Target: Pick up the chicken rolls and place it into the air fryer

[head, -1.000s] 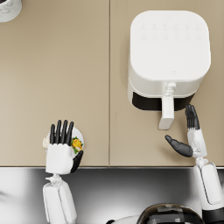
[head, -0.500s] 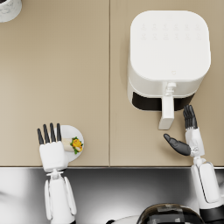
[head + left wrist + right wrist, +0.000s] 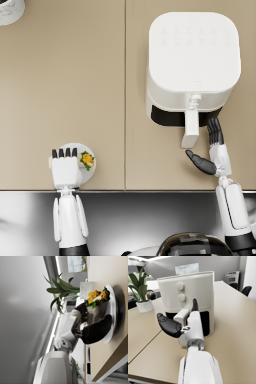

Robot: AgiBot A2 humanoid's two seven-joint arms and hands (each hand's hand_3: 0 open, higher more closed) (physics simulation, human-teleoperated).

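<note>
Open counter (image 3: 100,90) beside air fryer (image 3: 192,60)

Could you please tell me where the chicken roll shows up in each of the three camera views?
Head view: chicken roll at lower left, on the white plate, beside the left robot hand.
Left wrist view: chicken roll upper right of centre, on the same plate, the hand around it.
Right wrist view: not in it.
Shared landmark: the plant pot.

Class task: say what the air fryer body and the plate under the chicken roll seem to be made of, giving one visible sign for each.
Air fryer: probably matte white plastic, with soft, even shading and rounded moulded corners. Plate: likely glazed ceramic, smooth white with a thin rim, though plastic is possible.
</note>
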